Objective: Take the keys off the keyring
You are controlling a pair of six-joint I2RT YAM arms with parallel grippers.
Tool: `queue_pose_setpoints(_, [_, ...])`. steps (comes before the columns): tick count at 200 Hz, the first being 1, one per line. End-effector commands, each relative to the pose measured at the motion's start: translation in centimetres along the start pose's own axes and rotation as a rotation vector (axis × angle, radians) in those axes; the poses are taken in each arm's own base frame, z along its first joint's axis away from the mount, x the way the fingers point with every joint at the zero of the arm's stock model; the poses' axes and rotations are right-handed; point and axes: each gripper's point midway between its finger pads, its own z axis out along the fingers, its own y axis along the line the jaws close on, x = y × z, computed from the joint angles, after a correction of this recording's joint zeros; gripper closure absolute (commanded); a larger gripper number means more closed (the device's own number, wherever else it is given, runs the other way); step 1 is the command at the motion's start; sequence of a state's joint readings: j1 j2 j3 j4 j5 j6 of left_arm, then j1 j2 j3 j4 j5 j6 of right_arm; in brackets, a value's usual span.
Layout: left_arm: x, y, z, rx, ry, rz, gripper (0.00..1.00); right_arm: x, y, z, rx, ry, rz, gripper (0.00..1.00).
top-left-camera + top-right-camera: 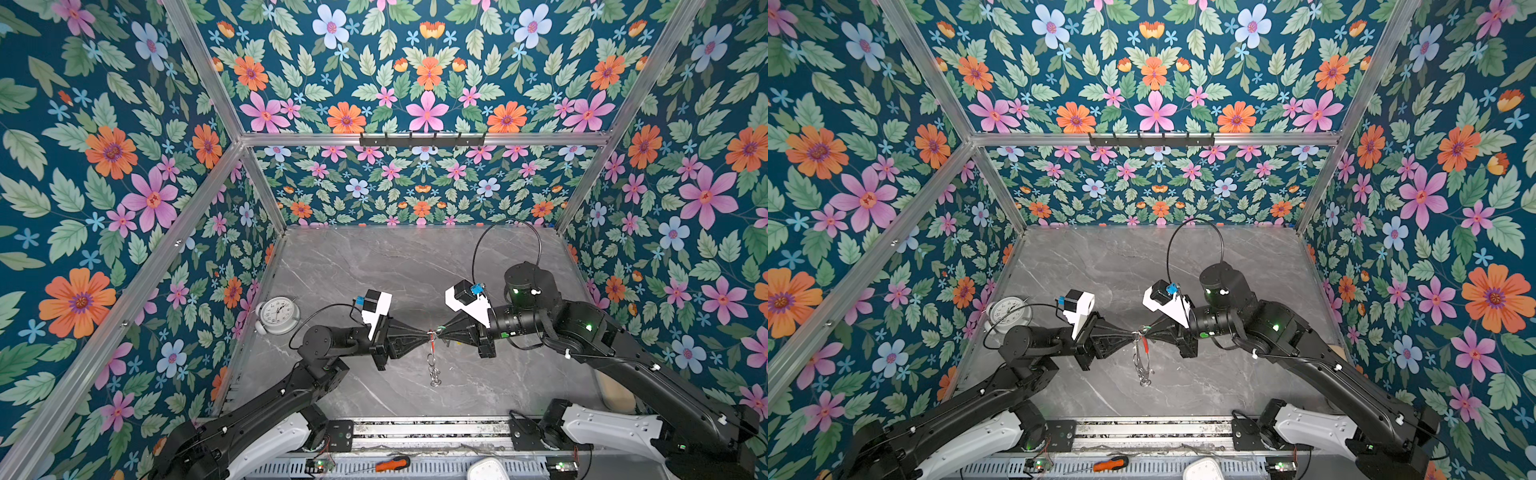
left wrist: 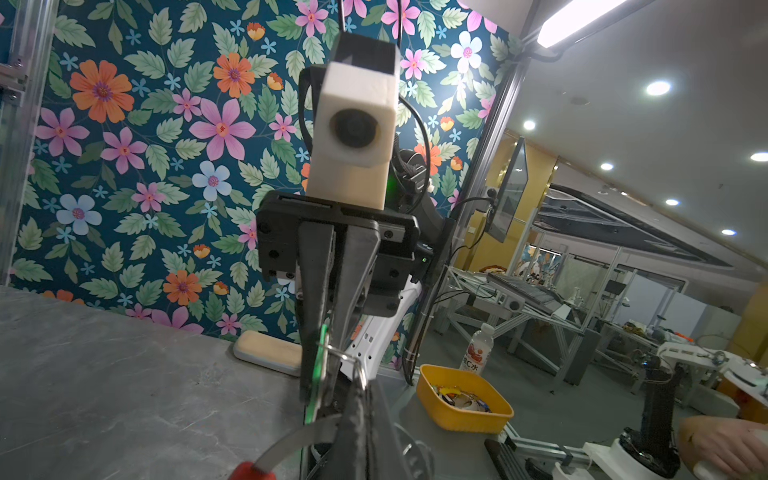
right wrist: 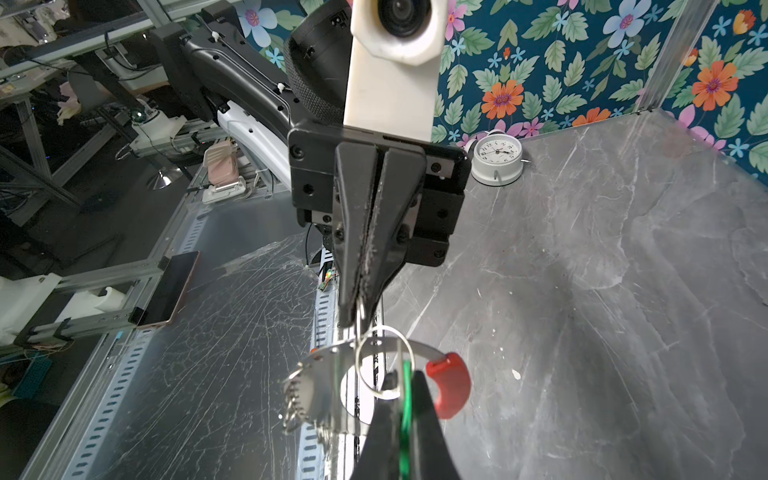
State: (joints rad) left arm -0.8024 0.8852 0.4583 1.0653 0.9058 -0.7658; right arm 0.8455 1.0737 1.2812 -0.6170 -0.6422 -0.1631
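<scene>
**Two grippers pinch the keyring point(image 1: 433, 365) just below mid-frame**

Both arms reach in from the lower corners in both top views and meet tip to tip just below the middle of the frame. The left gripper point(image 1: 427, 332) has its jaws pressed together on a small wire ring point(image 3: 360, 311) of the hoop, as the right wrist view shows. The right gripper point(image 1: 439, 330) has its jaws clamped on a green tag point(image 3: 405, 399), which sits edge-on between the fingers.

The keyring hangs from these two tips as a thin grey band with a red section point(image 3: 449, 384) and a row of small rings point(image 3: 296, 401) along it. In both top views it trails toward the lower edge of the frame. Whether its lowest end touches the table point(image 1: 374, 266) I cannot tell, and the keys themselves are too small to pick out.

The grey marble table lies open from the grippers up to the back wall and across to the right wall. An alarm clock point(image 1: 277, 314) stands close to the table's left edge, well apart from the fingertips. A pale pad point(image 1: 615, 395) lies at the right edge beside the right arm. The table's front edge and its metal rail point(image 1: 432, 428) run near, just below the hanging keyring.
</scene>
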Motion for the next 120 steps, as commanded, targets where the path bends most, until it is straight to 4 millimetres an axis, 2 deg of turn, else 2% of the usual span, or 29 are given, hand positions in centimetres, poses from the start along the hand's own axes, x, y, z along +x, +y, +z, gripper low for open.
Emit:
queue_pose_setpoints(1, [-0.8,-2.8,-0.2,0.119,-0.011,0.058,1.00,0.4,-0.8,0.1,0.034,0.017,-0.003,1.00])
queue_pose_setpoints(120, [-1.6,-3.1,-0.4,0.130,-0.072,0.054,1.00,1.5,-1.3,1.3,0.021,0.007,0.034,1.00])
